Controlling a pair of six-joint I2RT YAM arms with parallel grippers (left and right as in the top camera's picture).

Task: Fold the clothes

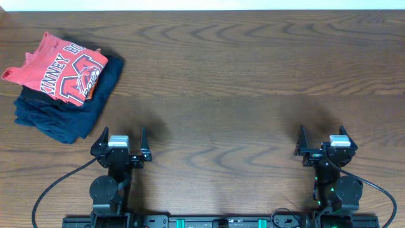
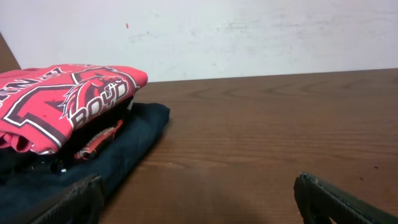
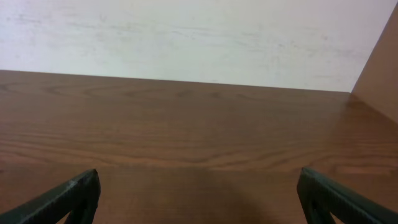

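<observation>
A coral-red T-shirt (image 1: 60, 66) with white and dark lettering lies folded on top of a pile at the far left of the table. It also shows in the left wrist view (image 2: 62, 102), up and left of the fingers. My left gripper (image 1: 123, 136) is open and empty near the front edge, right of the pile and apart from it; its fingers show in the left wrist view (image 2: 199, 199). My right gripper (image 1: 321, 134) is open and empty at the front right, with only table between its fingers (image 3: 199, 196).
A navy-blue folded garment (image 1: 69, 111) lies under the red shirt, also in the left wrist view (image 2: 118, 149). A black garment edge (image 1: 25, 95) shows in the pile. The wooden table (image 1: 240, 82) spreads to a white wall (image 3: 186, 37) at the back.
</observation>
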